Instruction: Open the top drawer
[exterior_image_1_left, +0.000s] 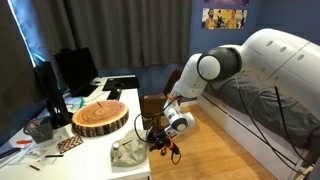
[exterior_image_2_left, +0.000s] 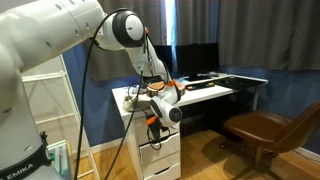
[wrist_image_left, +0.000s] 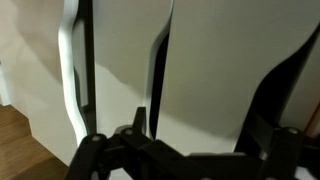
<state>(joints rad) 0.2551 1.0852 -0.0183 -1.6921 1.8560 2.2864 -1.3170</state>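
At frame bottom the spread gripper (wrist_image_left: 200, 140) faced the top drawer (wrist_image_left: 215, 70). Reaching step, probably; next, catch its edge and pull.

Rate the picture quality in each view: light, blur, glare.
Wrist view: very close and soft, the white drawer fronts flat and pale, the gaps between them black. Both exterior views: dim room, low detail, no strong glare; the white arm is the brightest thing, looming large in an exterior view.
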